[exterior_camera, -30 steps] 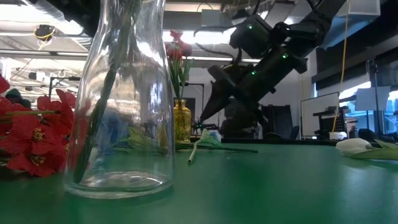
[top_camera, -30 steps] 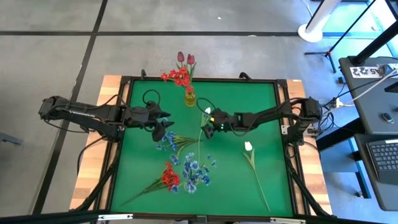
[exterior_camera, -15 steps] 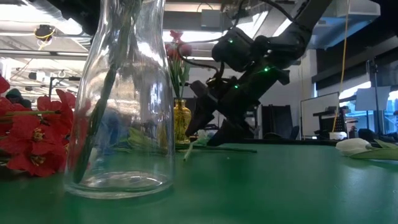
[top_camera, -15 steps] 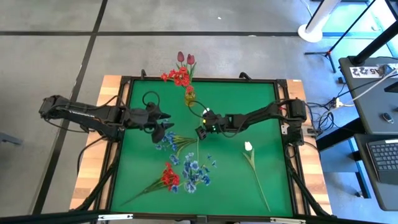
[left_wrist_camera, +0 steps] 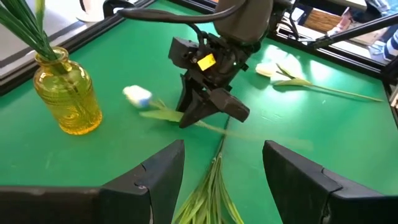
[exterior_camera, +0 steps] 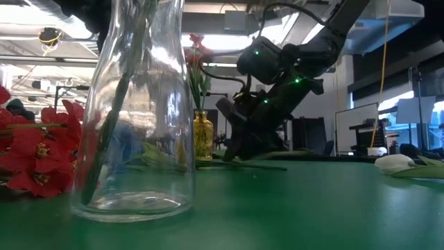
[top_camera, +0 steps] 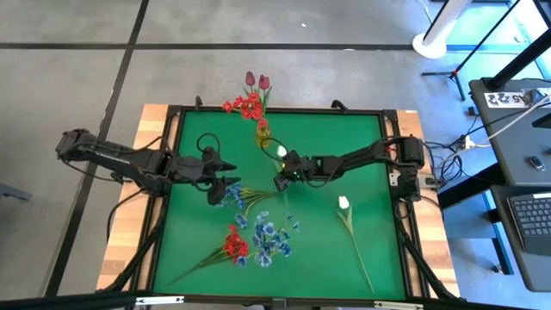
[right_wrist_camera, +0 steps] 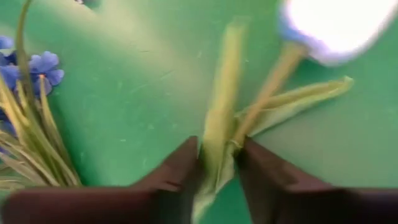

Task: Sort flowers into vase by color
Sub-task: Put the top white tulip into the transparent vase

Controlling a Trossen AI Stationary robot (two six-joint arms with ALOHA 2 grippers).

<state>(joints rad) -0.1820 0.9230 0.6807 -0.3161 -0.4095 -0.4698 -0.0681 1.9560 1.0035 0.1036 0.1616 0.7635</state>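
Right now: right gripper low over the middle of the green surface, fingers closed narrow on the stem of a white tulip, bud lying just right of the yellow vase. Left gripper hovering to the left, fingers part open, holding nothing, just above the green stems of a blue spray.

Yellow vase at the far middle, already holding red clusters and dark pink tulips. Clear glass vase close to the low camera, green stems inside. Second white tulip lying to the right, stem running toward the near edge. More blue sprays and a red flower lying near the front middle, well apart from both grippers.
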